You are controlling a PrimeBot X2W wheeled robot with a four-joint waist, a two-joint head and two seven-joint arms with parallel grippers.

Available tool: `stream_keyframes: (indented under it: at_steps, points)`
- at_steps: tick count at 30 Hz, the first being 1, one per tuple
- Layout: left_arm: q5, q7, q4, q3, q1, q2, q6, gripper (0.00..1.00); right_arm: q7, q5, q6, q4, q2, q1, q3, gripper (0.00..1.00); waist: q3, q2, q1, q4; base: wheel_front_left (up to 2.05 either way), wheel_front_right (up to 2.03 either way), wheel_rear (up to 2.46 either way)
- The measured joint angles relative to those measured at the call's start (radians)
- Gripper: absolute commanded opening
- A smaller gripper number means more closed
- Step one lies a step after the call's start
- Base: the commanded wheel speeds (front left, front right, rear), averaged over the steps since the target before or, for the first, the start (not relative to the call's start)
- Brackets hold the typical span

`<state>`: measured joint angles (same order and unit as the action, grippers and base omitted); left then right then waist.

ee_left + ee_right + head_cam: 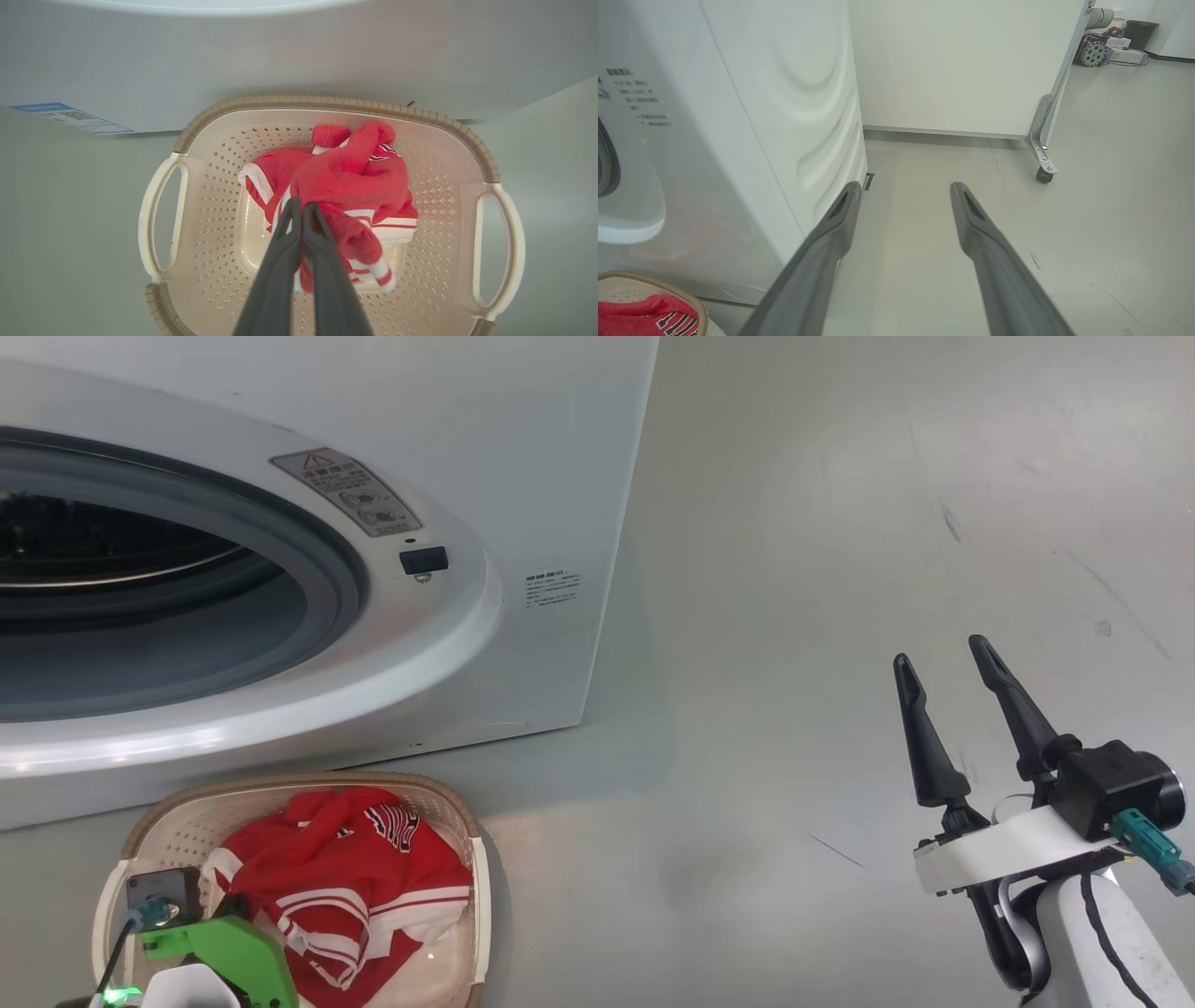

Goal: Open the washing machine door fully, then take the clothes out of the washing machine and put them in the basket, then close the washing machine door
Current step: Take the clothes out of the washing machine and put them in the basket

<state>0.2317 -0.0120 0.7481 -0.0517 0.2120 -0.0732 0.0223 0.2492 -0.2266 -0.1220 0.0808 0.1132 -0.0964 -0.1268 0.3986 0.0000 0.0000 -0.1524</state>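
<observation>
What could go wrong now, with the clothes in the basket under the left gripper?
The jaws of the left gripper look shut on the clothes; rising without opening could drag them out of the basket. The drum of the washing machine is dark inside; a garment left there could go unnoticed.

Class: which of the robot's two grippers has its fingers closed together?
The left gripper, over the basket: its fingers are pinched together on the red clothes. The right gripper has its fingers spread apart over the floor, holding nothing.
</observation>
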Motion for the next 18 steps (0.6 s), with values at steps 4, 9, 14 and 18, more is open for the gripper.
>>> stream_keyframes:
  at_steps: [4, 9, 14, 18]
  points:
    - [0.035, 0.006, 0.075, -0.019, 0.028, 0.017, -0.014, 0.0, 0.0, 0.007, 0.0, -0.009, 0.015, 0.0, 0.01, 1.0, 0.018, 0.0, 0.0, 0.015, 0.0, 0.0, 0.0]
    - [0.078, 0.027, 0.145, -0.054, 0.035, 0.025, -0.036, 0.0, 0.0, 0.009, 0.0, -0.009, 0.014, -0.005, -0.001, 1.0, 0.025, 0.0, 0.0, 0.028, 0.0, 0.0, 0.0]
    - [0.104, 0.06, 0.174, -0.055, 0.061, 0.027, -0.016, 1.0, 0.0, 0.009, 0.0, -0.011, 0.011, -0.01, -0.006, 1.0, 0.025, 0.0, 0.0, 0.031, 0.0, 0.0, 0.0]
    - [0.107, 0.086, 0.188, -0.048, 0.097, 0.029, -0.007, 1.0, 0.0, 0.009, 0.0, -0.011, 0.005, -0.017, -0.008, 1.0, 0.024, 0.0001, 0.0, 0.033, 0.0, 0.0, 0.0]
